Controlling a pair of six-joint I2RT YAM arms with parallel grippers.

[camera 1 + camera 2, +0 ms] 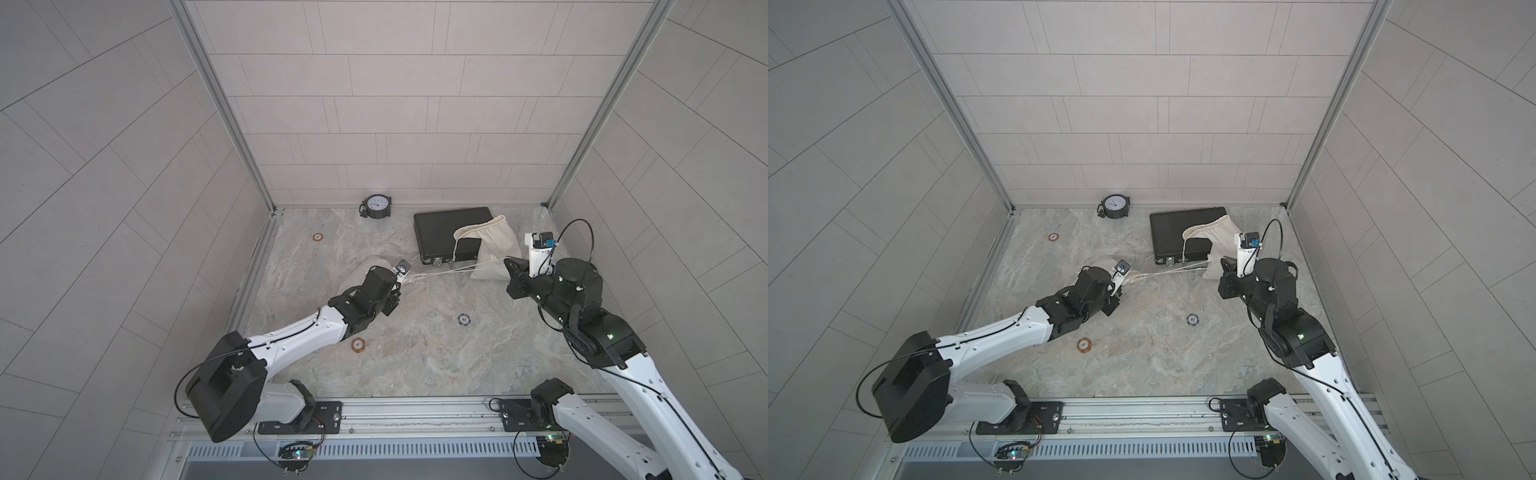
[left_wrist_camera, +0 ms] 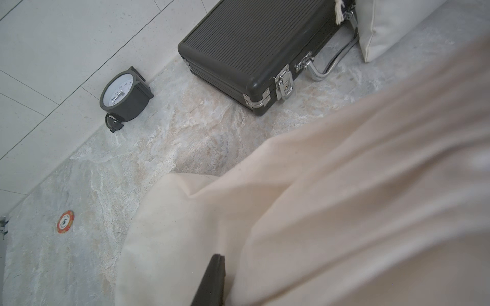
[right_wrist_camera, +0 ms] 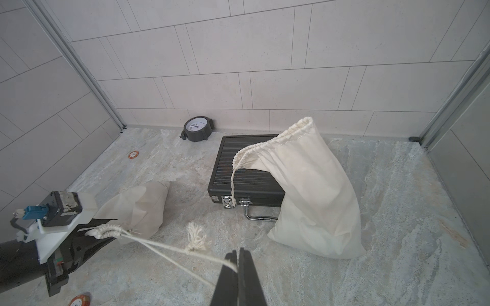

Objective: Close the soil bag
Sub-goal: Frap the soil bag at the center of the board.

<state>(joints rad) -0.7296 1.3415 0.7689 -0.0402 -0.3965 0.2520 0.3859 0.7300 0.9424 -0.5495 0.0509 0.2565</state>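
The left arm (image 1: pixel 299 332) stretches from its base at the near edge of the worktop (image 1: pixel 415 365), its white forearm lying low and slanting inward toward the middle, with the black wrist bent over the soil bag (image 1: pixel 365 268). That bag lies slumped on its side on the stone surface, left of centre, well apart from the back wall. In the right wrist view the left hand (image 3: pixel 115 229) points toward the camera with one finger on each side of the bag's gathered neck, close against the puckered cloth; I cannot tell whether it is squeezing the neck or only bracketing it. From the neck the drawstring (image 3: pixel 164 246) runs out as two pale strands, straight and off the surface, past a frayed tassel (image 3: pixel 196 238) to the right hand (image 3: pixel 237 251), whose fingers are pressed together on the cord. The right arm (image 1: pixel 602 332) rises from its base at the near right, elbow lifted high, then angles down and inward so that the hand faces the left arm across the middle of the worktop. Just behind the right hand a second cloth bag (image 3: pixel 313 190) leans, mouth open, against a black case (image 3: pixel 238 180). A small clock (image 3: pixel 197 127) stands at the foot of the back wall.
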